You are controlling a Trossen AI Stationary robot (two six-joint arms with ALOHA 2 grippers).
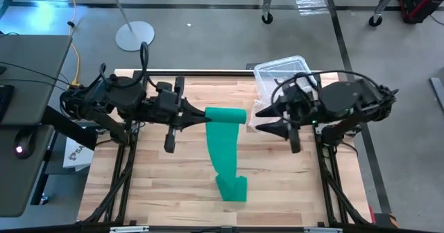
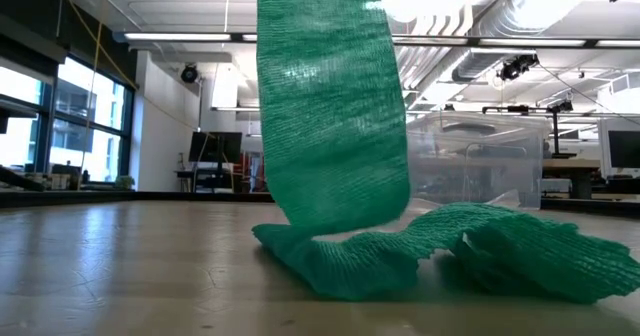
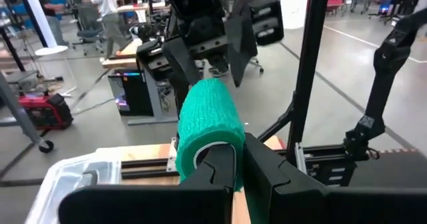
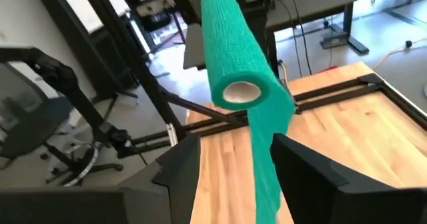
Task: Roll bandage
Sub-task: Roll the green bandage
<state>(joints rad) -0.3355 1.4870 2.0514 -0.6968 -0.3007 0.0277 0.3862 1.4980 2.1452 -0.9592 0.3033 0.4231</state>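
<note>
Two grippers of mine meet at the bandage (image 1: 226,132), which I take as my landmark. My left gripper (image 1: 206,116) is pressed together on one end of the rolled part, pinching it and holding it up off the table, I judge so that the roll has an axis to wind about. My right gripper (image 1: 262,119) hangs just beside the other end of the roll with its fingers spread and nothing between them; in my right wrist view the roll's open end (image 4: 241,91) stands apart from both fingers, so I read this as a pause to reset before the next twist. Below the roll, the loose strip hangs straight down, and its tail (image 2: 440,251) lies crumpled on the table (image 1: 159,184), slack so that it can be drawn up as the roll grows; much of the length looks unwound as yet. The table under the bandage is pale wood planking in a dark frame. Just behind the bandage stands a clear plastic box (image 2: 475,166). Farther beyond it lies an open workshop floor with desks, chairs and ceiling lights, and a person (image 3: 107,11) stands well off among the desks.
</note>
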